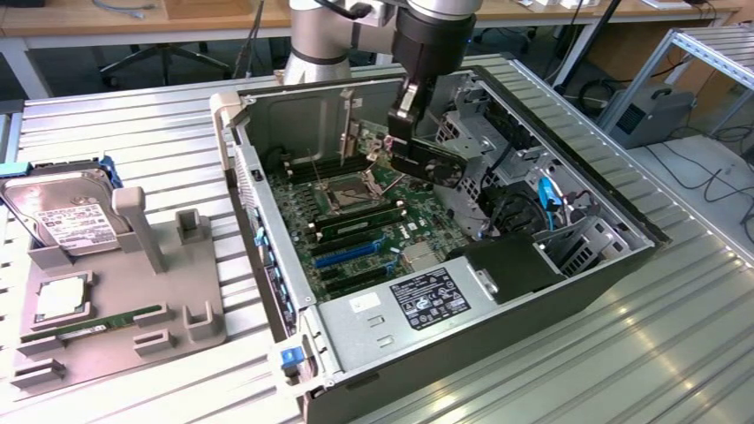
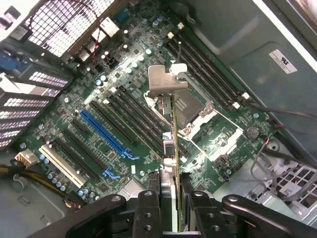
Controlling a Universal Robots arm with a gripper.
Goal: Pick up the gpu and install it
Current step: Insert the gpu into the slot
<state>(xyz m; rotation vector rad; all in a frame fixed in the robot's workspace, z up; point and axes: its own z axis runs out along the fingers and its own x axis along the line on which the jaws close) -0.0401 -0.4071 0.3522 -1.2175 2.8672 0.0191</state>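
Observation:
The gpu (image 1: 433, 166) is a slim black card hanging inside the open computer case (image 1: 589, 265), above the motherboard (image 1: 353, 234). My gripper (image 1: 407, 141) is shut on its top edge. In the wrist view the gpu (image 2: 173, 129) shows edge-on as a thin line running away from my gripper (image 2: 171, 201). Its silver end bracket (image 2: 166, 82) is at the far end, and the fingers (image 2: 148, 210) press the card from both sides. It hangs clear of the board, over the processor socket (image 2: 190, 106) area. The blue slot (image 2: 106, 131) and the black slots beside it lie off to one side.
A grey tray (image 1: 177, 300) at the exterior view's left holds a silver hard drive (image 1: 59, 216), a green memory stick (image 1: 101, 320) and a processor chip (image 1: 59, 300). Inside the case sit a power supply (image 1: 430, 300), a drive cage (image 1: 471, 132) and loose cables (image 1: 548, 199).

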